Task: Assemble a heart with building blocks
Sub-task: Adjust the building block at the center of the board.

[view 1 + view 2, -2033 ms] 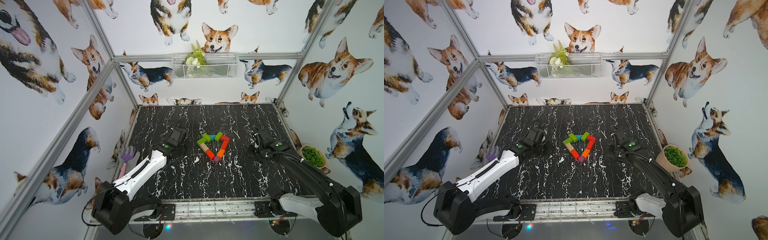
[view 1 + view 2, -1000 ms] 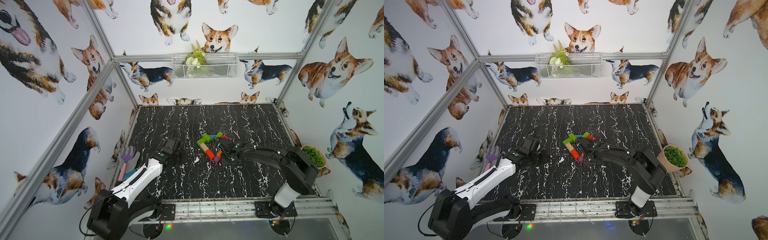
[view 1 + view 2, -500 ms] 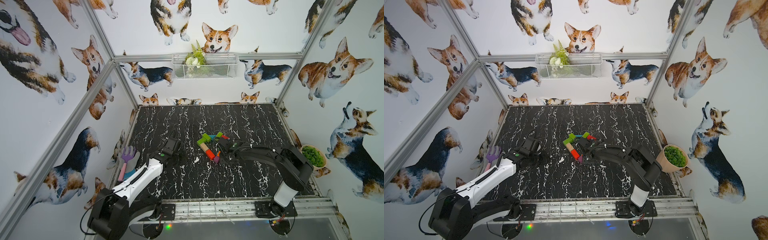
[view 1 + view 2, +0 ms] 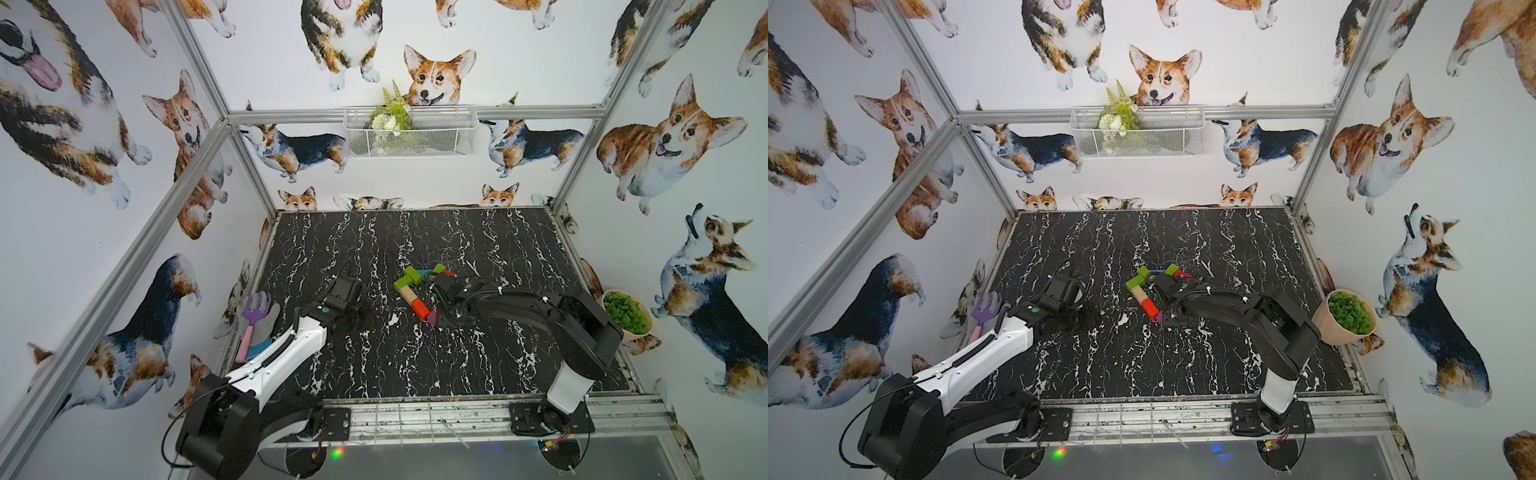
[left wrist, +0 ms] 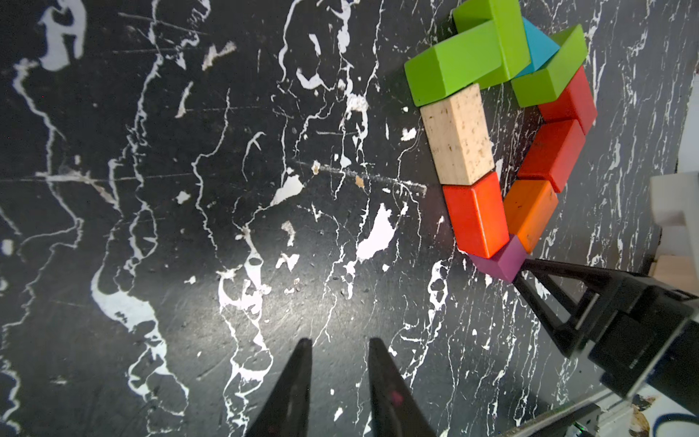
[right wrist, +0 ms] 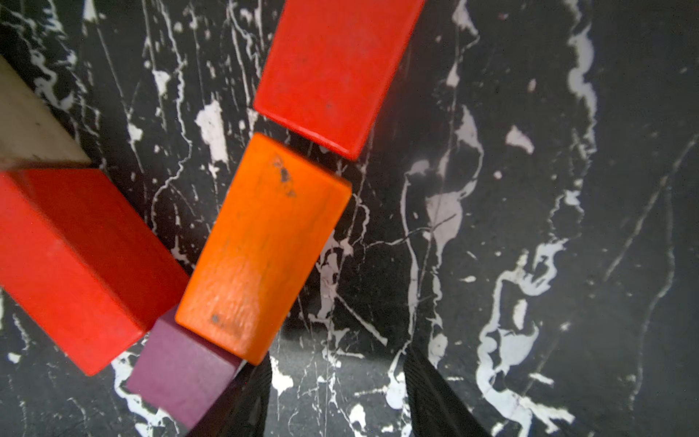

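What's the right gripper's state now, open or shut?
Open: in the right wrist view the right gripper has its jaws apart, bare table between them, one beside the purple cube.

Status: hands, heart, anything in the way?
Left hand open, empty. Right hand open, finger against purple wooden cube at tip of hollow coloured-block heart. Nothing blocking.

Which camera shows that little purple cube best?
The right wrist view: the purple cube is large and close, against the orange brick. The left wrist view shows it smaller, at the tip of the heart; in both top views it is tiny.
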`<act>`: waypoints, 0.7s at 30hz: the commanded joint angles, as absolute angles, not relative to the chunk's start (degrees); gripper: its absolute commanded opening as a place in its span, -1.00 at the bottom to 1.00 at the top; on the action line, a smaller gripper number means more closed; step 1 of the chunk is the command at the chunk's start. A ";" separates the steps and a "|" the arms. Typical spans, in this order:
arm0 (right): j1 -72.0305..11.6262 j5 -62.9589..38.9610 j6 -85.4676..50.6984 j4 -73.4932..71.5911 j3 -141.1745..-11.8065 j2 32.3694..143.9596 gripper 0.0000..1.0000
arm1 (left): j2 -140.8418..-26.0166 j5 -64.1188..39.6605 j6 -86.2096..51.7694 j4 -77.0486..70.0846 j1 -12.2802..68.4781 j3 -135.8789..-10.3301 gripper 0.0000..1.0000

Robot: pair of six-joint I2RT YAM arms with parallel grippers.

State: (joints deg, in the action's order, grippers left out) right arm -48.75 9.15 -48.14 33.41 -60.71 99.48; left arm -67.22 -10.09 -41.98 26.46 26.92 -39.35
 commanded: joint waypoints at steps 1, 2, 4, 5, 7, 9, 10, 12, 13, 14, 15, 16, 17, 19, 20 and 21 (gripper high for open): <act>-48.87 10.67 -49.12 34.65 -60.50 97.87 0.18 | -67.41 -10.45 -41.77 25.79 26.76 -39.11 -0.40; -48.87 11.18 -49.31 35.33 -60.17 96.83 0.18 | -67.41 -10.55 -41.75 25.88 26.72 -39.19 -0.40; -48.90 12.27 -49.44 36.59 -59.41 93.90 0.18 | -67.37 -10.48 -41.58 26.16 26.73 -39.50 -0.40; -48.95 13.06 -49.35 37.71 -59.18 92.09 0.18 | -67.32 -10.38 -41.49 26.48 26.79 -39.85 -0.38; -48.88 14.90 -48.54 40.08 -59.22 87.89 0.18 | -67.15 -10.07 -41.27 27.18 26.75 -40.87 -0.34; -48.87 17.40 -46.50 42.44 -59.54 83.30 0.18 | -66.97 -9.72 -40.97 27.92 26.79 -42.37 -0.32; -48.78 19.01 -45.42 43.92 -59.90 80.65 0.19 | -66.89 -9.39 -40.73 28.39 26.73 -43.31 -0.31; -48.15 21.96 -43.27 46.23 -60.70 75.66 0.20 | -66.71 -8.23 -39.90 29.76 26.74 -45.74 -0.29; -47.42 23.14 -42.09 47.10 -61.06 72.83 0.20 | -66.62 -7.29 -39.22 30.76 26.78 -47.33 -0.26; -46.57 23.67 -41.11 47.51 -61.30 70.35 0.21 | -66.54 -6.26 -38.51 31.90 26.78 -48.27 -0.23; -45.09 23.98 -40.14 47.95 -61.39 67.42 0.21 | -66.53 -4.90 -37.44 33.52 26.69 -51.96 -0.21; -43.32 23.99 -39.38 48.16 -61.44 64.70 0.22 | -66.36 -3.38 -36.32 34.97 26.66 -54.12 -0.19; -41.82 24.16 -38.97 48.16 -61.43 61.55 0.22 | -66.24 -1.98 -35.25 36.18 26.68 -56.04 -0.18; -40.11 26.99 -37.46 48.19 -61.06 56.24 0.25 | -65.39 1.57 -32.92 38.44 26.65 -60.25 -0.13; -40.00 28.60 -36.60 48.02 -60.80 54.29 0.29 | -64.79 2.84 -32.03 38.75 26.63 -61.62 -0.10; -39.99 30.05 -35.30 47.54 -60.36 52.30 0.35 | -63.92 4.12 -31.20 38.78 26.56 -62.70 -0.06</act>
State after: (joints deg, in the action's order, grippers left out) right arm -40.36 25.10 -39.11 46.00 -60.88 55.24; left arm -65.17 -1.96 -35.05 34.87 26.81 -60.29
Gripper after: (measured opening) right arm 0.664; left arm 0.459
